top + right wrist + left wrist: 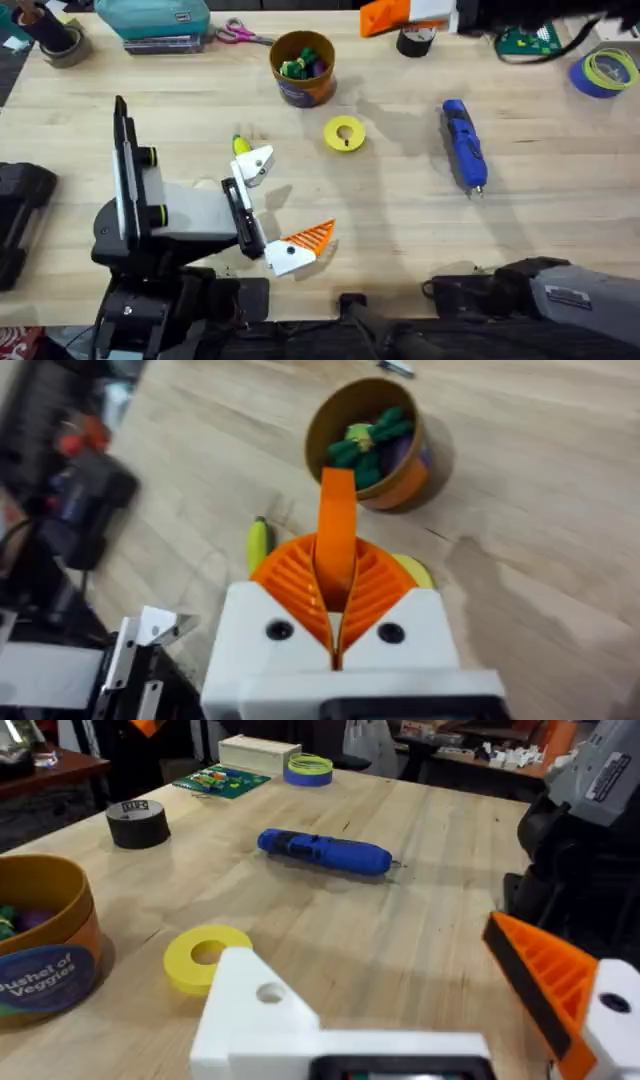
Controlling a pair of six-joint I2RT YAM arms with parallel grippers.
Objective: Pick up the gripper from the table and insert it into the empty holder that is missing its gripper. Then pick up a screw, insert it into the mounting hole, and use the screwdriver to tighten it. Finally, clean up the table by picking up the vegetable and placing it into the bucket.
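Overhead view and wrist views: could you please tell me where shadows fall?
Overhead: a soft shadow lies on the table beside the screwdriver. Left wrist: the screwdriver's shadow hugs its near side. Right wrist: the bucket throws a dim shadow.

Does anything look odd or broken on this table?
The left arm's fingers look mismatched: one wears an orange ribbed tip; the other, the holder, is bare white. A loose orange tip, the gripper, is pinched between the right arm's fingers.
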